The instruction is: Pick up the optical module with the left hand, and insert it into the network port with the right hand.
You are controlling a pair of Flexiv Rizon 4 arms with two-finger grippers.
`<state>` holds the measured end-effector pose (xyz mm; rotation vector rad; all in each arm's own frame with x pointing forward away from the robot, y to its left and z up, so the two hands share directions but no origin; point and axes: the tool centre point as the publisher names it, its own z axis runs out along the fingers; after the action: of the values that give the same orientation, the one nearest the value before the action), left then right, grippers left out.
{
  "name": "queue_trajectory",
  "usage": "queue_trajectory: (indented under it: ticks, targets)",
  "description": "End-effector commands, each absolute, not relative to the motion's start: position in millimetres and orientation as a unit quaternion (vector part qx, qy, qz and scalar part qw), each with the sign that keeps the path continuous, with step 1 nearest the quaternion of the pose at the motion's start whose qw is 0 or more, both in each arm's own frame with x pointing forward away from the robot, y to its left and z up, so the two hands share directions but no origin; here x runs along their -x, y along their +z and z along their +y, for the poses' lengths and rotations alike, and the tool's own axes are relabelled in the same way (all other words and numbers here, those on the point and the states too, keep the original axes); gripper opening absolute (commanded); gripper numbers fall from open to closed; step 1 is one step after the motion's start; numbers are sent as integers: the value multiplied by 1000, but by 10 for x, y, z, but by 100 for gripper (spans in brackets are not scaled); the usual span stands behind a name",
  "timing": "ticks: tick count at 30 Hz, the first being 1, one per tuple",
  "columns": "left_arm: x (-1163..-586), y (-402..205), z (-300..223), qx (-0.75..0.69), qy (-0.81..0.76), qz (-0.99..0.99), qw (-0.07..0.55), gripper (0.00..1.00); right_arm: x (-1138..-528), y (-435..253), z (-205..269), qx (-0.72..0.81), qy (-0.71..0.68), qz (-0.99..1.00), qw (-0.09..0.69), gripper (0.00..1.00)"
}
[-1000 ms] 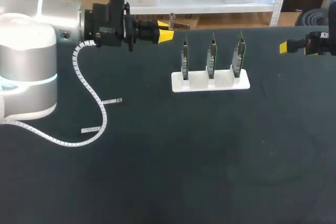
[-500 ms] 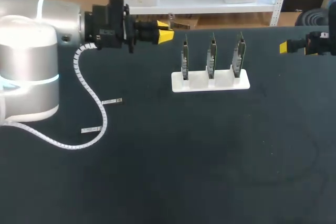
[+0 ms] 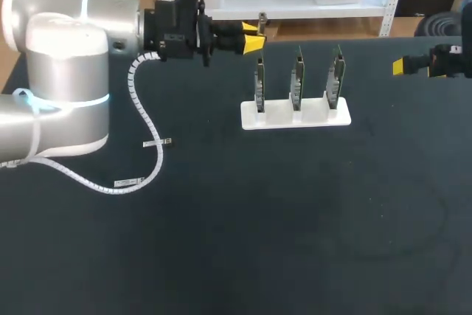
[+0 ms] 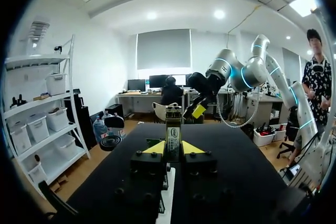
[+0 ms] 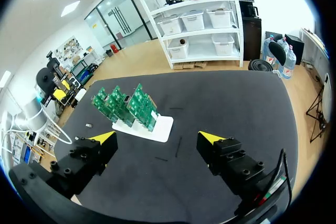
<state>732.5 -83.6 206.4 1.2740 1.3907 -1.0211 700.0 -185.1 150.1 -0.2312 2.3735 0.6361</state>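
While module (image 4: 173, 136) sits pinched, right end effector (image 5: 157, 139) gapes.

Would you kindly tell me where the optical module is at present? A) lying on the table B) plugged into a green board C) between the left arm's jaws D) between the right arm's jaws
C: the left wrist view shows the optical module clamped between the jaws of the left gripper.
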Motion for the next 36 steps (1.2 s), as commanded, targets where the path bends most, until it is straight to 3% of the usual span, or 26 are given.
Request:
queue_trajectory:
  ticks: [1,36]
  targets:
    - [-7440,2031,-855,-525,-421,569,473,0,-7000,1500,-1851,88,243,908,330,100]
    - [-7594,1824,-982,-527,-445,557,463,0,-7000,1500,-1851,88,243,908,330,100]
